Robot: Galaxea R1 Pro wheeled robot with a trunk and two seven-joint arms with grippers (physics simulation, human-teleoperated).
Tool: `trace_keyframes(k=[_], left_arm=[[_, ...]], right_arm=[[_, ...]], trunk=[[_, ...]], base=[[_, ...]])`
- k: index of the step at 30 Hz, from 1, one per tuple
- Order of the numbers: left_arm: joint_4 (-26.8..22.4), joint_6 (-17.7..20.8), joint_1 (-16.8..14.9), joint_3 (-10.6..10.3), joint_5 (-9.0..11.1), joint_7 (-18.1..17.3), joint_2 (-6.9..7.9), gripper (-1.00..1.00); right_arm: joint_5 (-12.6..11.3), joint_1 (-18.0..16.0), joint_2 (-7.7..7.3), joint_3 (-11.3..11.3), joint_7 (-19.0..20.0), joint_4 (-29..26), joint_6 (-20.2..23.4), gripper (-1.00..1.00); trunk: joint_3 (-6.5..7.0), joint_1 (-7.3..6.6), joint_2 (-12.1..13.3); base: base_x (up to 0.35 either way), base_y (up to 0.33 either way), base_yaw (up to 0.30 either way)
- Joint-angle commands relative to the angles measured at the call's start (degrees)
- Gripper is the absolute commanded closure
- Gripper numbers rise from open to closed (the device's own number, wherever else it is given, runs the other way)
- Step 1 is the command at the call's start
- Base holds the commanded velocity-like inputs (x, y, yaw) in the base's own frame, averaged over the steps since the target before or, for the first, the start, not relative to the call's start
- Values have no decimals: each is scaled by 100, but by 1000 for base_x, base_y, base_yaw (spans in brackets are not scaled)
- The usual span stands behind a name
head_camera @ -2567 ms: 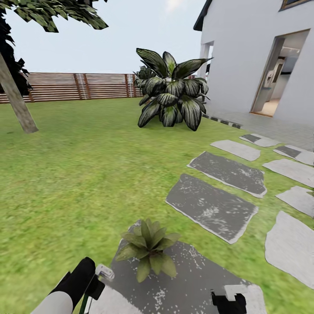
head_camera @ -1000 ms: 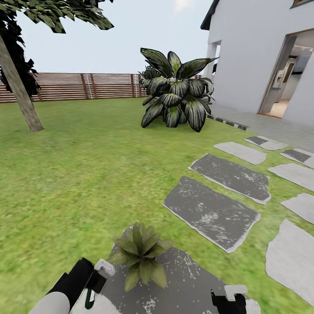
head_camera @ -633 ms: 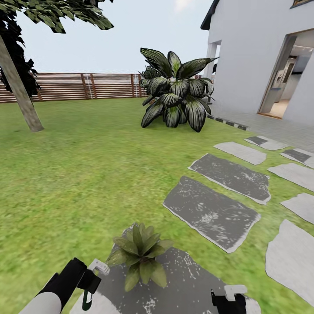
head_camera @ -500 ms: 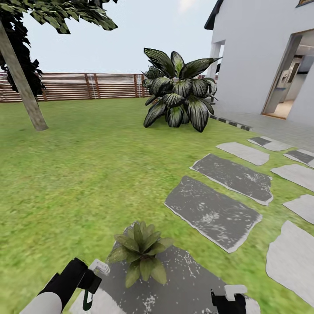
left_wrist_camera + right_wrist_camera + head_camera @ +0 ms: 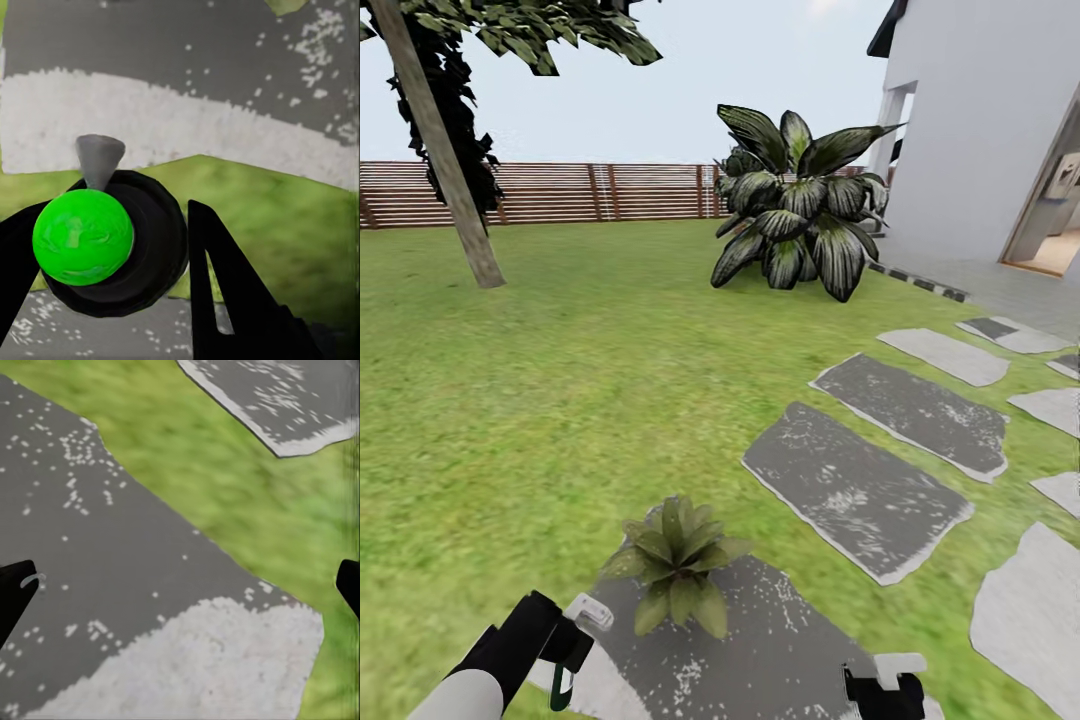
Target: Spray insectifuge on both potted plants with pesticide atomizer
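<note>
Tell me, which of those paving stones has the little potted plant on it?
The dark grey stone nearest the robot, at the head view's bottom. The potted plant stands on its far left corner; the other stones carry nothing.

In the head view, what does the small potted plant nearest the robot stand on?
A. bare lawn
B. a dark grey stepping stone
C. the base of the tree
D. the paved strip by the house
B: the potted plant sits at the far edge of a dark grey stepping stone, grass behind it.
</note>
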Motion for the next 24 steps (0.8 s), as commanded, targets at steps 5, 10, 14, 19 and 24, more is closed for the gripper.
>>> trace_keyframes(k=[5,10,14,19,24], left_arm=[[-11,19,-2,41,-61,-53,-6,100],[-12,27,-2,41,-61,-53,-13,100],[3,55,-2,41,-68,-53,-15,100],[24,85,-2,36,-70,-46,-39,100],[23,106,-2,40,-68,391,-210,100]], right_arm=[[60,-4,2,-41,-10,7,-19,-100],[60,-1,8,-42,-10,7,-19,-100],[60,-2,11,-42,-10,7,-19,-100],[60,-2,11,-41,-10,7,-19,-100],[60,-3,9,-41,-10,8,-19,-100]], trunk=[[-5,-1,-2],[-5,-1,-2],[-5,-1,-2],[-5,-1,-2],[-5,-1,-2]], base=[[0,-273,17],[-71,-270,217],[-155,-260,271],[-85,-259,272],[-4,-74,98]])
